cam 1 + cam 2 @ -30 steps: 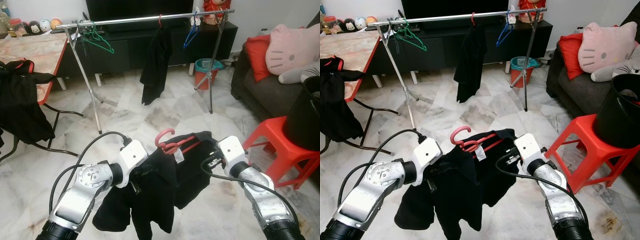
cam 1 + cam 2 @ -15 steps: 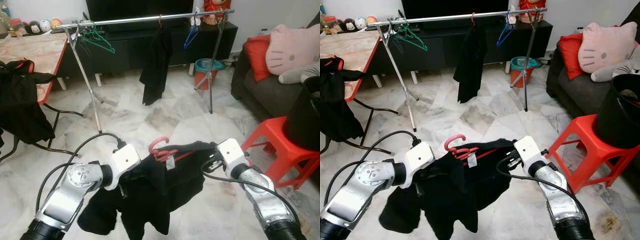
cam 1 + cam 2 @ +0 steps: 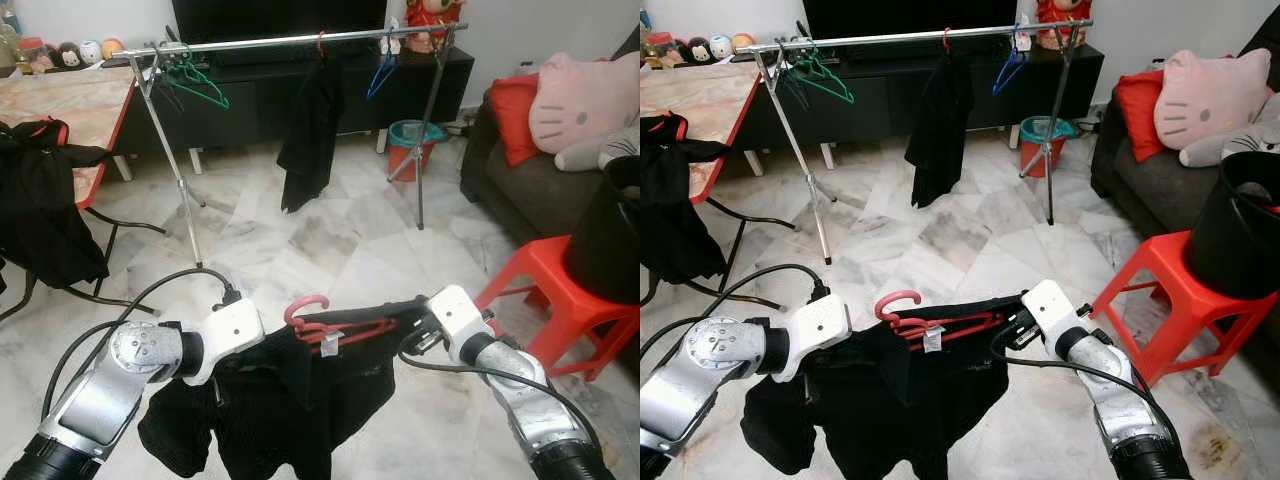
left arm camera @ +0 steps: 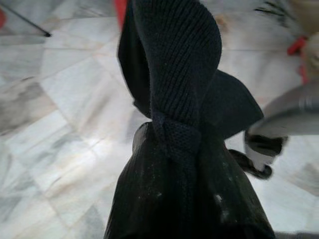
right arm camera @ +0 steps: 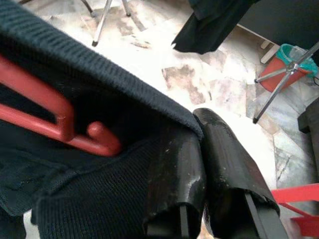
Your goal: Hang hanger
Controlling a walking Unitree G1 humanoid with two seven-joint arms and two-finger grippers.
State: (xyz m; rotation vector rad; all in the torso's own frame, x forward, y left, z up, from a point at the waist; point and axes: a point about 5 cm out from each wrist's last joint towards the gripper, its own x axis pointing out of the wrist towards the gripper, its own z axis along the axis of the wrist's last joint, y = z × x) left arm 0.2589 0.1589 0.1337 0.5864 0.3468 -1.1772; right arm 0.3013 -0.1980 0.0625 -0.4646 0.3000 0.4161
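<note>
Between the two grippers in the left eye view, the red hanger [image 3: 330, 325] lies crosswise, hook toward the left gripper [image 3: 232, 372]; the rail [image 3: 290, 40] stands well ahead. Right wrist view: right gripper [image 5: 207, 164] fingers pinch the black garment [image 5: 75, 199] shut. Left wrist view: fingers clamp cloth.

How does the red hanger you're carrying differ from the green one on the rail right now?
The red hanger carries a black garment and lies nearly flat between the left end effector and right end effector, above the floor. The green hanger is bare and hooked on the rail, near its left end, tilted. The red one looks thicker; the green one is thin. Both have a curved hook.
</note>
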